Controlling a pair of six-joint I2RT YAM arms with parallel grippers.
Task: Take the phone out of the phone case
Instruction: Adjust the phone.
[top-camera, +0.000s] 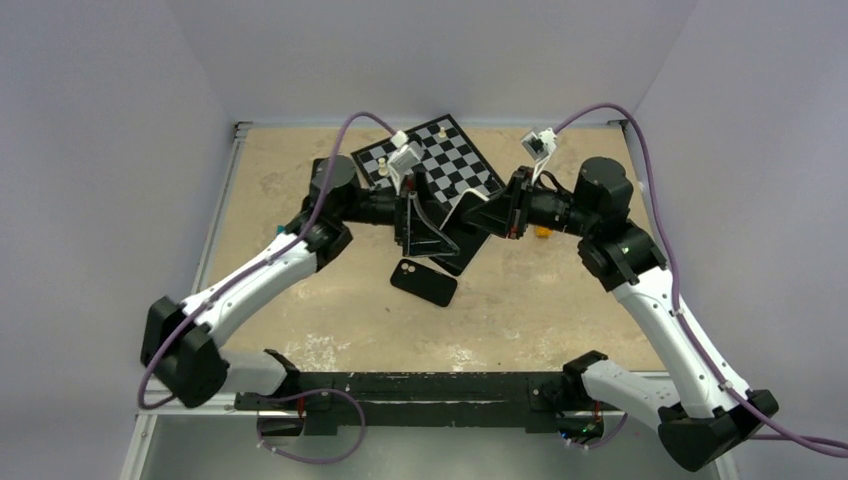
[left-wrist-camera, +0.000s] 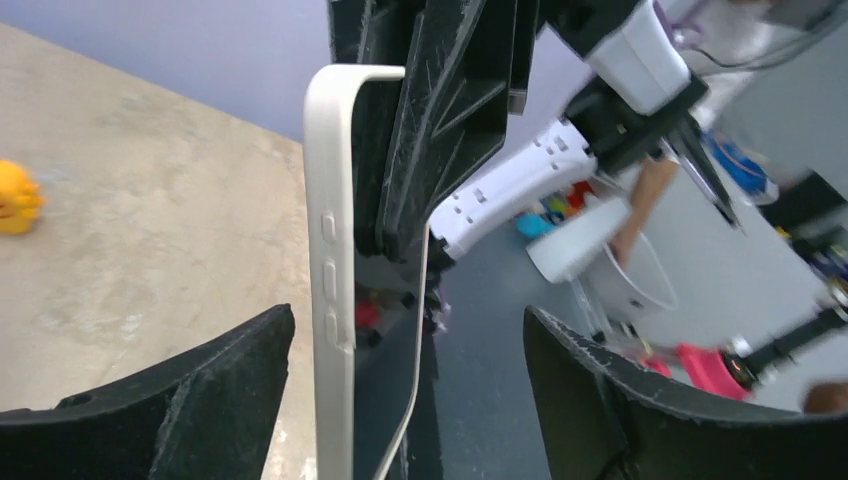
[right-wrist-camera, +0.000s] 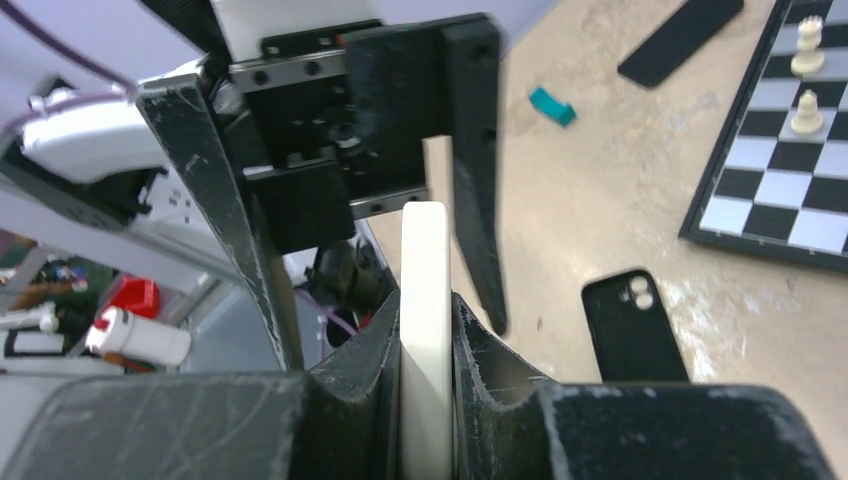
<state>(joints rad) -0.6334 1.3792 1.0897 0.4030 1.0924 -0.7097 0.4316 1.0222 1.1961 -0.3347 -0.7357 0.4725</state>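
White-edged phone (right-wrist-camera: 425, 250) pinched in right pincer (right-wrist-camera: 427, 335), left pincer (left-wrist-camera: 405, 320) spread wide, black phone case (top-camera: 423, 282) lying empty.

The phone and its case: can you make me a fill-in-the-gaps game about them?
The right hand squeezes the phone by its ____ edge.
The left hand is wide ____.
The phone case on the table is the colour ____.
Missing words: white, open, black.

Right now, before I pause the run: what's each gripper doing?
Left gripper: open, straddling the phone.
Right gripper: shut on the phone.
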